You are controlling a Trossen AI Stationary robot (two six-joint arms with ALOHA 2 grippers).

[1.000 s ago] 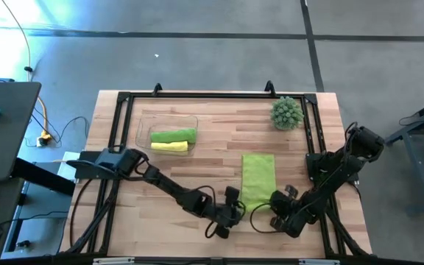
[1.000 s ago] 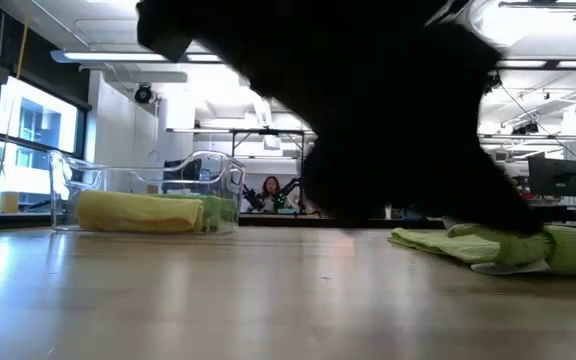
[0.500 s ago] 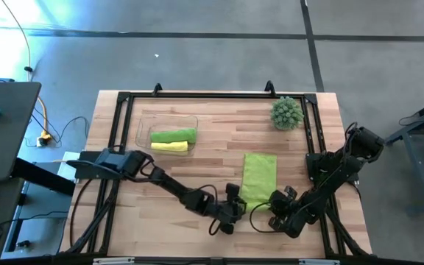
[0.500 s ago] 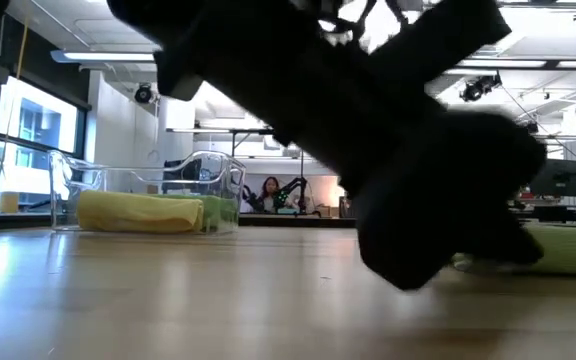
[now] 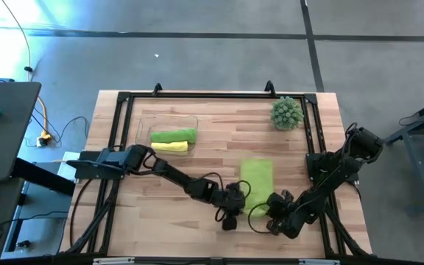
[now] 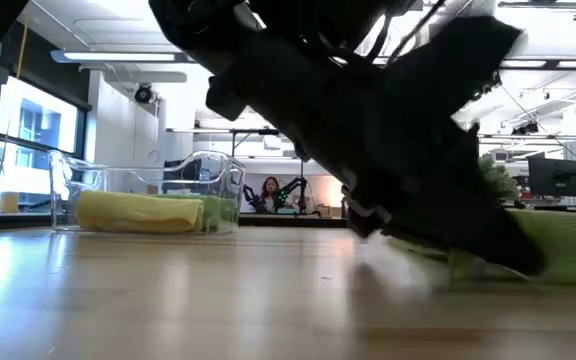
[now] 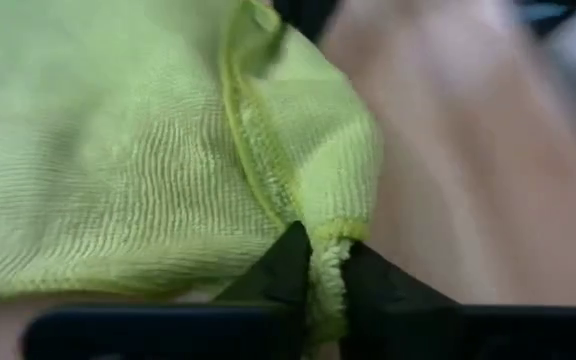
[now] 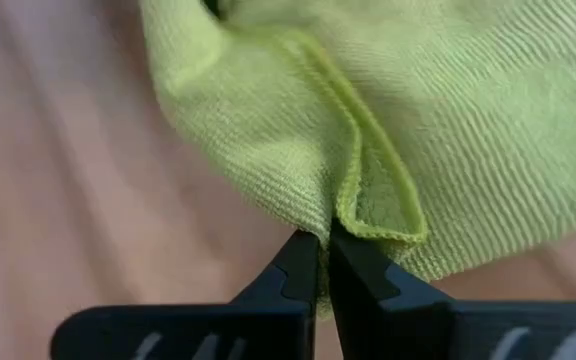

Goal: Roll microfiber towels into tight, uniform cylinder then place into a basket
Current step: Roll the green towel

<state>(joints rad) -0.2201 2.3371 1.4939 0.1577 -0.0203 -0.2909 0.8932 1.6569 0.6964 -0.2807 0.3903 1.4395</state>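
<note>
While my left gripper (image 7: 320, 275) pinches one near corner of the lime towel (image 5: 256, 180), its fingers (image 7: 283, 270) closed tight on the hemmed edge, my right gripper (image 8: 323, 262) is clamped on the other near corner, the fold of cloth nipped between its tips. Both sit low at the table's (image 5: 197, 213) near edge, the left gripper (image 5: 234, 210) just beside the right gripper (image 5: 271, 215), with the towel running away from them as a narrow strip toward the far side. From the low view the towel (image 6: 558, 250) lies rumpled on the wood behind my dark arms. My left arm reaches in from the left side, my right arm from the right. Well apart, at the far left, the basket (image 5: 144, 121) holds two rolled towels side by side, a green roll (image 5: 173, 135) touching a yellow roll (image 5: 169, 146). A spiky green plant (image 5: 286, 112) stands at the far right corner.
</note>
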